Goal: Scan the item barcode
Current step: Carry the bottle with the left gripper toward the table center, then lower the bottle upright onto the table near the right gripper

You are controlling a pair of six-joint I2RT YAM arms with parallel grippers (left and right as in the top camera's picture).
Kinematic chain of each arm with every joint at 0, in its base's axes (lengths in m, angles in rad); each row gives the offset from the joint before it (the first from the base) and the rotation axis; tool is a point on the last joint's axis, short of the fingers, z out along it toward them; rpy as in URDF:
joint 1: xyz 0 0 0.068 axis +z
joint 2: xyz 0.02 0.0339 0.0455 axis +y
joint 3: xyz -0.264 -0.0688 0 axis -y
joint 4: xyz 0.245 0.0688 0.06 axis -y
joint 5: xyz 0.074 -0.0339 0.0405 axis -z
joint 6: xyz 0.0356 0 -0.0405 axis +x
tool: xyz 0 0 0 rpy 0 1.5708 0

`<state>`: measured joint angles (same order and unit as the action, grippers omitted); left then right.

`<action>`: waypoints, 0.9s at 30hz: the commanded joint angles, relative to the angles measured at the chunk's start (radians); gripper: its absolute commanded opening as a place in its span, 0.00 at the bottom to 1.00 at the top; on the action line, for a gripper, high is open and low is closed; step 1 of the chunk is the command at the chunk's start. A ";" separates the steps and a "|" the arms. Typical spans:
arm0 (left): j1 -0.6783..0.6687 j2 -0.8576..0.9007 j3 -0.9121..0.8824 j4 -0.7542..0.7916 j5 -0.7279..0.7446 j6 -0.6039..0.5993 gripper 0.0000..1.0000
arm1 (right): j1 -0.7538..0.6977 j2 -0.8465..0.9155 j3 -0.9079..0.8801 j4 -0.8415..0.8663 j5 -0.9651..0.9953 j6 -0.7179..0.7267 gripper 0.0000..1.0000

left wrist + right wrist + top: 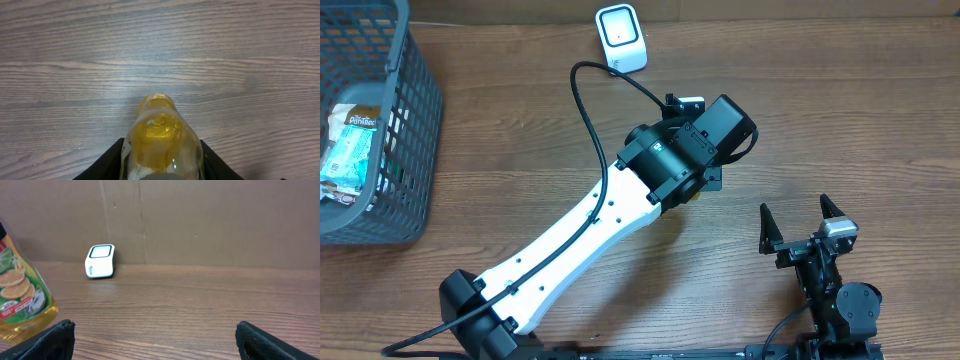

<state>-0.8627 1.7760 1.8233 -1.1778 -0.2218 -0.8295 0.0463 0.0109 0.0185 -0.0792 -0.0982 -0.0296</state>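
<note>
Brown wood-grain table (880, 120) fills the overhead view, w/ a brown cardboard wall behind it in the right wrist view.

Left arm, white link w/ black joints (580, 240), runs from the near edge diagonally up to mid-table. A black cable (585, 110) loops along it toward the far side.

Dark grey plastic mesh basket (415, 130) sits at the far left, partly out of frame. Pale printed snack packets (350, 145) lie inside; text too small to read.

Right arm is low at the near right. Right gripper (793, 205) has its black fingers spread wide, nothing btwn them, only bare table ahead of it (155, 330).

Clear plastic bottle of yellow oil (160, 125) is the item: it's mid-table, in the left gripper (161, 150), whose black fingers (107, 162) press both sides of the bottle, clamped on it. Narrow end points toward the left wrist cam. Right wrist view shows the bottle (17, 305) at far left w/ a label picturing fried food, well apart from the scanner. Can't tell if its base touches the table. No barcode is visible in any view.

Small white box scanner w/ dark window (621, 37) stands at the far edge, by the wall (101, 261).
</note>
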 commanded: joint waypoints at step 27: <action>-0.030 0.067 -0.008 0.013 -0.075 -0.039 0.43 | -0.002 -0.008 -0.011 0.005 -0.001 -0.005 1.00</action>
<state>-0.8841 1.8259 1.8179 -1.1763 -0.2504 -0.8394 0.0463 0.0109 0.0185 -0.0788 -0.0982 -0.0299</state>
